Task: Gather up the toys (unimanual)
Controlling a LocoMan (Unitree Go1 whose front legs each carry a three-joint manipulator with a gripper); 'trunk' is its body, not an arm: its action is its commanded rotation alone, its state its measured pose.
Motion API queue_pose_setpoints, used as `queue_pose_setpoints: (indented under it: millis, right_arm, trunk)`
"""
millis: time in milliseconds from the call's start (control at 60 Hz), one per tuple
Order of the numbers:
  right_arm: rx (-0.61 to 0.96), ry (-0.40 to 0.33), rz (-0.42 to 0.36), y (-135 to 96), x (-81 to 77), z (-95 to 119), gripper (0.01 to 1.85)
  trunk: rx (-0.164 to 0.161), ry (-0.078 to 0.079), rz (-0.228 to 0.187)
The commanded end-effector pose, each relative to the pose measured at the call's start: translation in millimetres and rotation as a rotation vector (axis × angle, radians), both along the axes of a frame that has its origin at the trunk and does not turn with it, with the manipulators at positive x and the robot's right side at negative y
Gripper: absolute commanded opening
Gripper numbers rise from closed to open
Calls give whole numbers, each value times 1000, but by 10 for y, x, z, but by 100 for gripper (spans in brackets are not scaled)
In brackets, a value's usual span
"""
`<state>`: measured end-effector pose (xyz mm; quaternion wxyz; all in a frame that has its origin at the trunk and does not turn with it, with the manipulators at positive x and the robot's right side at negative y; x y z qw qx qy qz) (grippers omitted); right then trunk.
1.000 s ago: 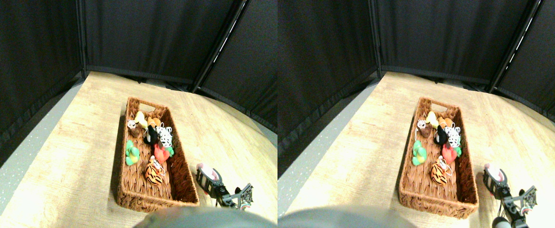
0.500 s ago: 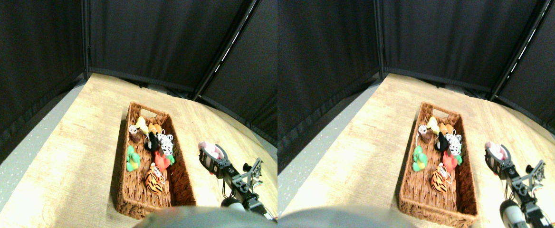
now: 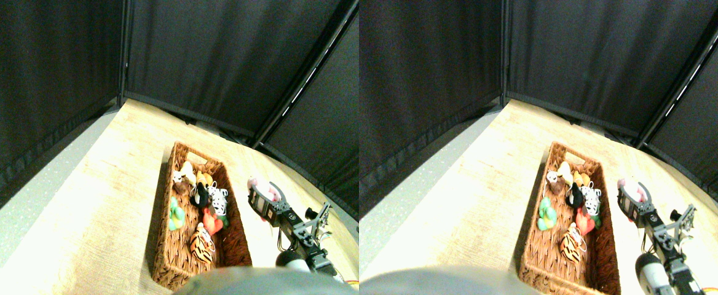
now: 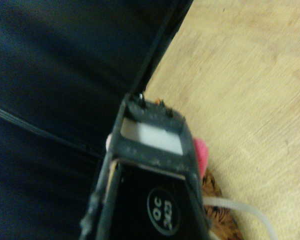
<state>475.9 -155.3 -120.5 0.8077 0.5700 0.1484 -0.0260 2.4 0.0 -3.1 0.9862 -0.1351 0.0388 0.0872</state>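
Just beside the wicker basket, on its right: right gripper clamped on the pale pink toy, raised to clear the rim.

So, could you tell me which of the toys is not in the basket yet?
The pale pink toy, held between the right gripper's fingers beside the wicker basket; the others lie inside it.

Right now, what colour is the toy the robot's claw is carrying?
Pale pink. The toy sits in the right gripper, seen best in the stereo pair view.
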Motion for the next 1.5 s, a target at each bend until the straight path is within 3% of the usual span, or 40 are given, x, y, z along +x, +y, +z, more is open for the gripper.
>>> queue_pose_setpoints:
  millis: [17, 167, 367, 617, 917, 1083, 1183, 1283, 1383, 1500]
  right_arm:
    - [46, -11, 30, 91, 5, 49, 23]
    - [44, -34, 118, 217, 49, 49, 26]
    - [53, -21, 148, 328, 83, 64, 28]
    - [63, 11, 157, 465, 40, 67, 27]
    - [64, 30, 136, 507, -2, 3, 28]
    - [98, 54, 126, 501, -9, -13, 16]
    - [120, 128, 127, 506, -37, 26, 51]
    - [93, 124, 167, 495, -24, 32, 82]
    - [61, 109, 167, 480, -14, 33, 104]
    - [45, 87, 185, 456, 11, 32, 111]
  trunk:
    - [-13, -17, 31]
    - [-24, -23, 44]
    - [-40, -24, 52]
    - [-57, -25, 62]
    - [-55, -12, 60]
    - [-55, -6, 60]
    - [-56, -6, 59]
    - [-55, -6, 60]
    - [-55, -4, 60]
    - [-53, -2, 57]
